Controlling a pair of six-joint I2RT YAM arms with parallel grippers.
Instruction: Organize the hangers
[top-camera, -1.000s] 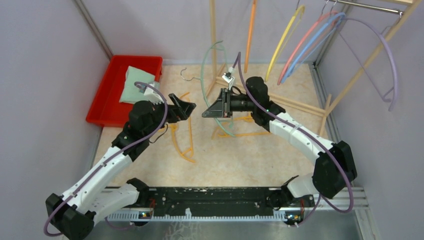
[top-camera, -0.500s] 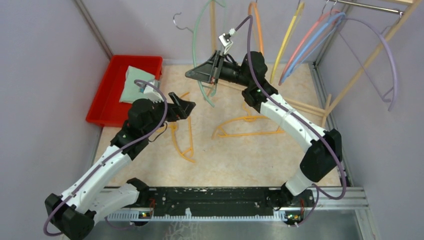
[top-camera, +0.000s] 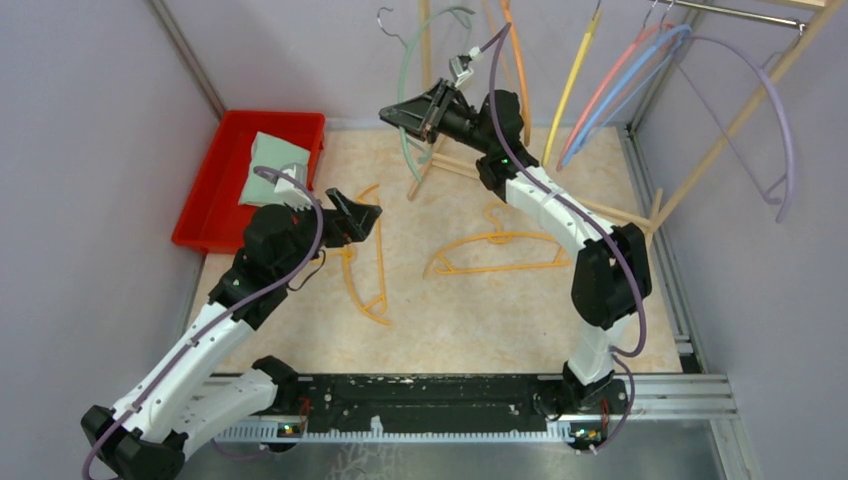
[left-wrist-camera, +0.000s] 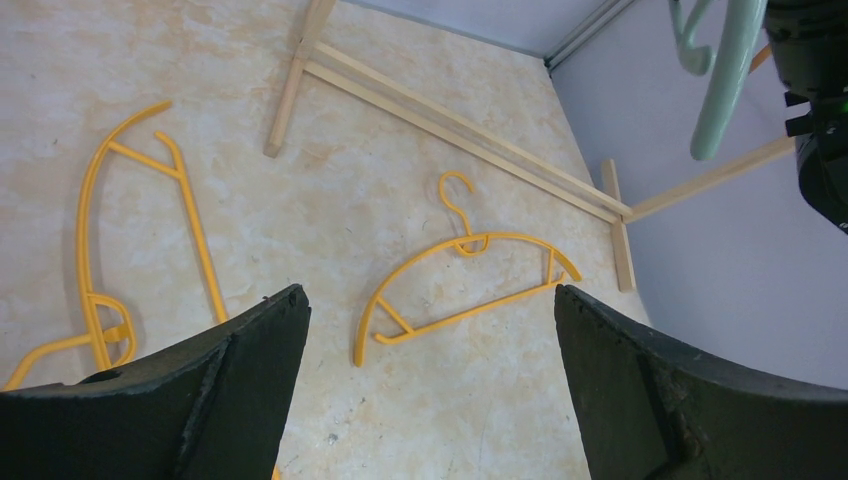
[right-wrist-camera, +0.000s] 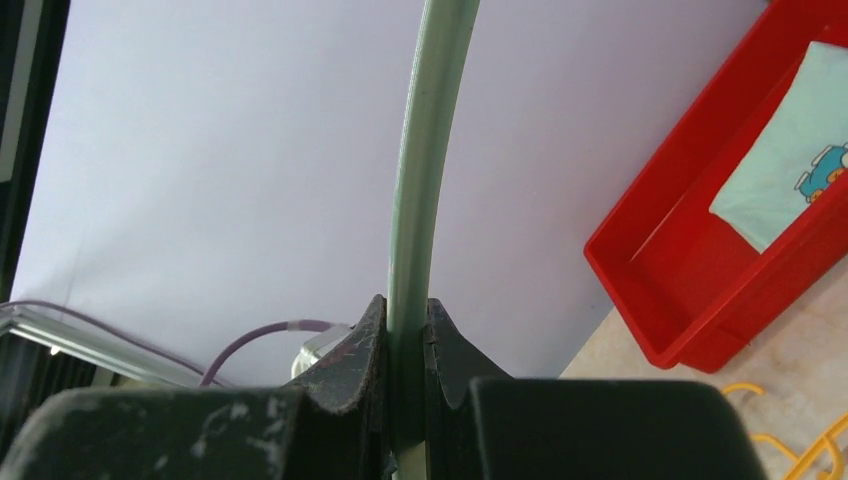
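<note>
**Green hanger aloft, two orange ones on the table**

Seen from above, my right pincer (top-camera: 408, 112) is raised at the 12 o'clock end of the table (top-camera: 480, 330), clamped on the thin rim of a pale green hanger (top-camera: 402, 75). My right wrist camera shows the two fingers (right-wrist-camera: 352, 365) pressed against either side of the green strip, which arcs up in front of the lavender wall. The hanger's metal hook (top-camera: 390, 22) sits at its top end, clear of the table.

My left pincer (top-camera: 362, 215) hovers at about 9 o'clock with its jaws wide apart and nothing between them. Through that gap my left wrist camera looks down on one orange hanger (left-wrist-camera: 470, 243) lying flat at the table's centre, its hook toward the wooden rack base (left-wrist-camera: 450, 125). A second orange hanger (left-wrist-camera: 100, 320) lies flat just to the 9 o'clock side of the first, apart from it.

At 1 to 2 o'clock, more hangers hang from the rack: orange (top-camera: 517, 60), yellow (top-camera: 572, 75), pink and blue (top-camera: 610, 90), and lavender (top-camera: 780, 120). A red bin (top-camera: 215, 200) holding a folded cloth (top-camera: 272, 165) stands at 10 o'clock.
</note>
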